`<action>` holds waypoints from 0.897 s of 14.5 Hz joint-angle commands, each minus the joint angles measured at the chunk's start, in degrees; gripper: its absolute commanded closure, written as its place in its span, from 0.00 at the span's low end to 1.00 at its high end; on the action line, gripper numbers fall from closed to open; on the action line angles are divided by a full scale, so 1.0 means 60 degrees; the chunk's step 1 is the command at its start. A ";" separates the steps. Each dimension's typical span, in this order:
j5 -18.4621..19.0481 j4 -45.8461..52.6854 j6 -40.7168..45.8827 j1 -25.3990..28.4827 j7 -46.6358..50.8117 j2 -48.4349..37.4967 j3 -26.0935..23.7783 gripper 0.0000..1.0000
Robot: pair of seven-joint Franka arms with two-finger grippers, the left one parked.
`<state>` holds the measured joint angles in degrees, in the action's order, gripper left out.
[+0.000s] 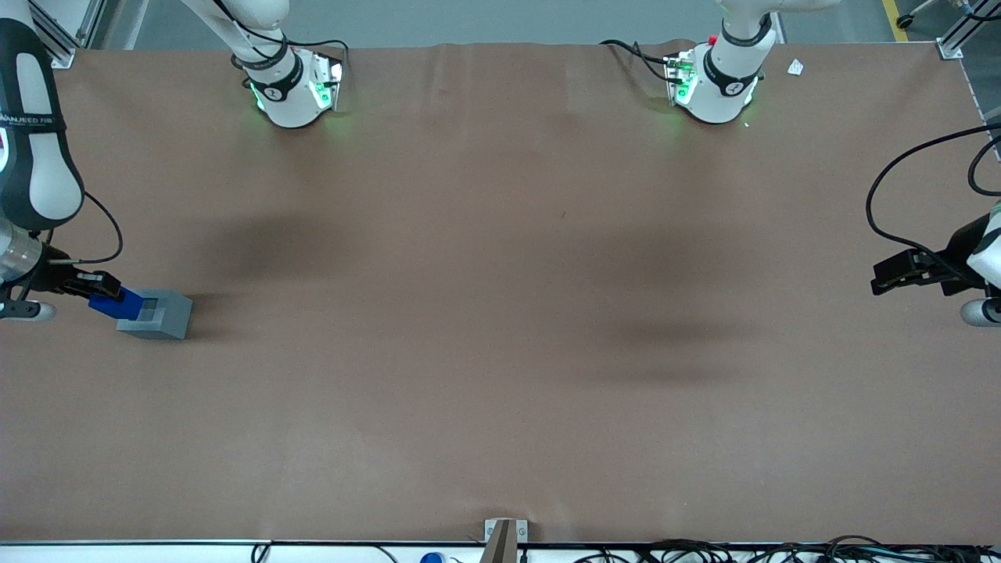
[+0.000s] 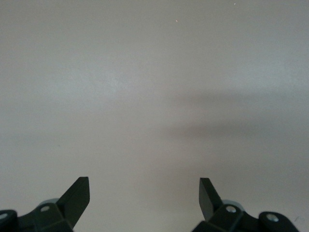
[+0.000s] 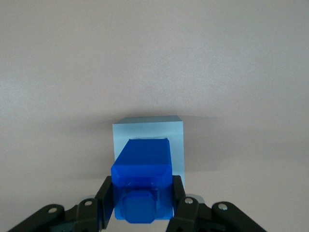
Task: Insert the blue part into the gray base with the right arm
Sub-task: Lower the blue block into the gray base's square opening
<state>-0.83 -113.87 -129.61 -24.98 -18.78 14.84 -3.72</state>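
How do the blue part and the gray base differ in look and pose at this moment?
The blue part is bright blue, the gray base pale gray. It is narrower than the base. It is held upright in the right arm's tool, at the base's top, while the base sits flat on the table. Both are blocky.

Only faint lettering shows on the right arm (image 1: 31, 117), not clearly readable.

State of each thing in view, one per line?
blue part: held in the tool, upright, lower end at the gray base's top, not seated.
gray base: upright on the table, recess partly covered by the blue part.
tool: shut on the blue part, beside the gray base at the working arm's end.
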 commanded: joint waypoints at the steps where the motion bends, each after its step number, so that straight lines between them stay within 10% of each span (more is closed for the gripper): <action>1: -0.0066 -0.0005 -0.0137 -0.0157 -0.0151 0.0089 -0.0157 0.99; 13: -0.0271 -0.0035 -0.0313 -0.0172 -0.0195 0.0368 -0.0157 0.99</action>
<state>-1.44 -113.88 -130.94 -24.99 -18.79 17.01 -3.99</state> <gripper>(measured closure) 0.489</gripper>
